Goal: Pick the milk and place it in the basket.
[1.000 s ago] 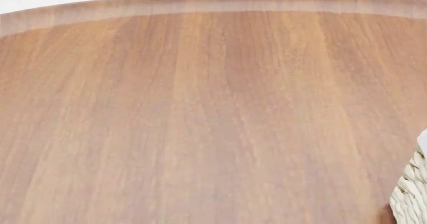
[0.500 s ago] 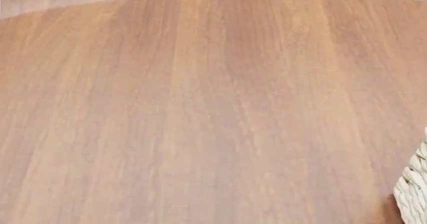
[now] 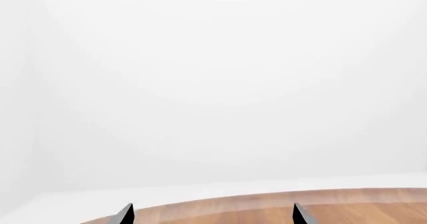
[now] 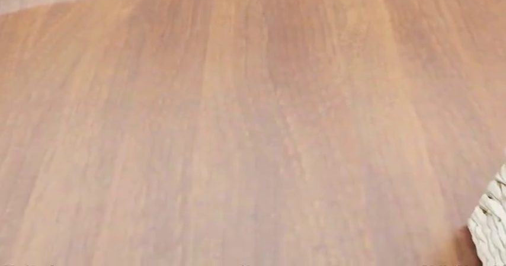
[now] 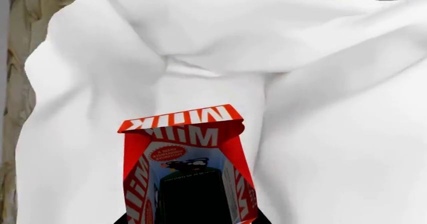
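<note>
The milk (image 5: 190, 169) carries the only readable text: white "MILK" lettering on its red gable ridge, repeated on the red panel beneath and along both red side edges. A small red oval label below is illegible.

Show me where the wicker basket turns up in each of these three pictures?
Left wrist view: not in it.
Head view: basket, a woven sliver at the lower right edge.
Right wrist view: its white liner fills the picture behind the milk.
Shared landmark: the wooden table, in head and left wrist views.
</note>
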`<state>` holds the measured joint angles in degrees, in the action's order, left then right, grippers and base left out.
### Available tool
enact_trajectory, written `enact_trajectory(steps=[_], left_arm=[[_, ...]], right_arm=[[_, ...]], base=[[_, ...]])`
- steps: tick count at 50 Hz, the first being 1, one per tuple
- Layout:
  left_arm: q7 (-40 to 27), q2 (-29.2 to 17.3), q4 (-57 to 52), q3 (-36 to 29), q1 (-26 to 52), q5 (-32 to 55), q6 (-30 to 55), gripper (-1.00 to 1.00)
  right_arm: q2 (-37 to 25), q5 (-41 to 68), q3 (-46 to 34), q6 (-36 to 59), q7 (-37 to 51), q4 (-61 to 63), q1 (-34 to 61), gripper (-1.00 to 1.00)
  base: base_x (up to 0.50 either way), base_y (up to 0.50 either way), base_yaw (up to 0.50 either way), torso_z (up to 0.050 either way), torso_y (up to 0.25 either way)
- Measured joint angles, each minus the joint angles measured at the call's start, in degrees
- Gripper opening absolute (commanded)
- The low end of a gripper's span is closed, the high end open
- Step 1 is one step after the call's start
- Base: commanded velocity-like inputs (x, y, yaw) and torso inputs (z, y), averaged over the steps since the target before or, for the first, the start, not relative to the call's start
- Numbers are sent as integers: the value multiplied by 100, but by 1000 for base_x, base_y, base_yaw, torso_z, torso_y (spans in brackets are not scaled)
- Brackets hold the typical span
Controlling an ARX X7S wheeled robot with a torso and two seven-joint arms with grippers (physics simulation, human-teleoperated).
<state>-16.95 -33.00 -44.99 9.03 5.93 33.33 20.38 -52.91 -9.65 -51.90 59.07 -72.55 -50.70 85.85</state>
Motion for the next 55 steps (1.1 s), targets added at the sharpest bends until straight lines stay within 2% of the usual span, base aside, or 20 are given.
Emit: enact_trajectory(steps=[1, 2, 33, 45, 55], left_arm=[[0, 0, 1, 0, -1, 0, -3, 100], [-1, -1, 3, -1, -3, -2, -6, 100], [-35, 3, 23, 59, -40, 107, -61, 100], [-50, 4, 35, 61, -31, 135, -73, 100], [-68, -3, 37, 51, -13, 145, -74, 100]], right_arm=[[2, 2, 5, -7, 17, -7, -2, -100], [6, 2, 9, -16, 32, -17, -3, 100], [70, -10, 25, -257, 208, -157, 226, 100], [614, -136, -179, -1004, 268, -1416, 1222, 100], [931, -25, -658, -1269, 281, -2049, 2137, 100]], base=[[0, 0, 0, 0, -41], [0, 0, 0, 0, -31], [0, 0, 0, 0, -11], [0, 0, 0, 0, 0], [0, 0, 0, 0, 0]])
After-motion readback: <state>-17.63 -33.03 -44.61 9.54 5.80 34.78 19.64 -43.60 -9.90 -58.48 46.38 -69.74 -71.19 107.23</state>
